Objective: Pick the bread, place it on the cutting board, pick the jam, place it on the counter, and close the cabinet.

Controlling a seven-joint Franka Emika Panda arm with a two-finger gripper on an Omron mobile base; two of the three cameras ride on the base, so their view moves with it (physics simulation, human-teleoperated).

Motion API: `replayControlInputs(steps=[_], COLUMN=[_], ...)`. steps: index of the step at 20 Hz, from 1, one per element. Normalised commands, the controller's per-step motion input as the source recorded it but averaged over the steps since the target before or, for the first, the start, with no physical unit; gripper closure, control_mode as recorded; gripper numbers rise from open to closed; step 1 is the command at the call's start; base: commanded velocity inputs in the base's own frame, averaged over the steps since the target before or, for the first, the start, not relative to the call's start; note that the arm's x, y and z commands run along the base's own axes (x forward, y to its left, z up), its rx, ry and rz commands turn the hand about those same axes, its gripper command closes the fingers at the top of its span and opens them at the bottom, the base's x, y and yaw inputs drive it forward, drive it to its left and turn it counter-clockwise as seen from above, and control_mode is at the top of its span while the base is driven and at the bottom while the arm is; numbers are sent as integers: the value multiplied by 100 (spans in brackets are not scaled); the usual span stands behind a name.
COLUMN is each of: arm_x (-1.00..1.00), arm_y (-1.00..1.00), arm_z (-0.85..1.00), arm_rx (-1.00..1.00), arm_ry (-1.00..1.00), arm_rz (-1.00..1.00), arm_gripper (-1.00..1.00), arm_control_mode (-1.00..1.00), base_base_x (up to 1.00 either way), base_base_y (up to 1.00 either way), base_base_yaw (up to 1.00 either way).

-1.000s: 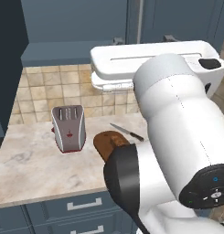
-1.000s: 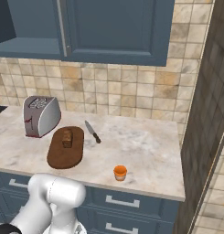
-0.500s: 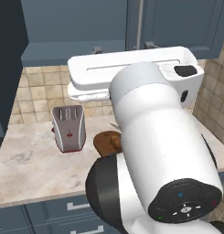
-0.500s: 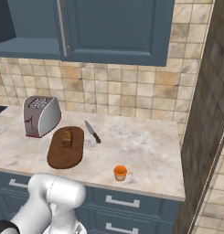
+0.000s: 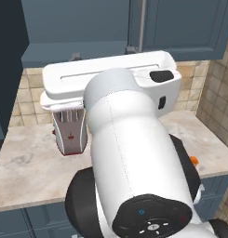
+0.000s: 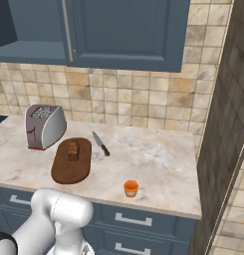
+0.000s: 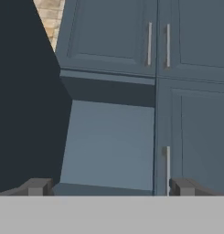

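The bread lies on the dark oval cutting board, beside the toaster. The orange jam jar stands on the counter near its front edge, and peeks out past my arm as the jam. My gripper is open, held up in front of the cabinet, whose left compartment stands open. Its dark door is swung out to the left. Nothing sits between the fingertips.
A silver toaster and a knife are on the counter. A closed cabinet door with a slim handle adjoins the open compartment. A tiled side wall bounds the counter on the right.
My arm has swung further left across the left base view. The gripper has stayed open, and the things on the counter have not moved.
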Motion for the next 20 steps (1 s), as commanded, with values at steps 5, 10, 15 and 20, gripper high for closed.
replayControlInputs(steps=[5,10,15,20], arm_x=[-8,-12,-18,-17], arm_y=[33,33,31,23], arm_z=[0,0,0,0], arm_rx=[0,0,0,0], arm_ry=[3,3,3,2], arm_rz=[0,0,1,0], arm_gripper=[-100,-100,-100,-100], arm_control_mode=[-100,-100,-100,-100], base_base_x=[0,0,0,0], base_base_y=[0,0,0,0], base_base_yaw=[0,0,0,0])
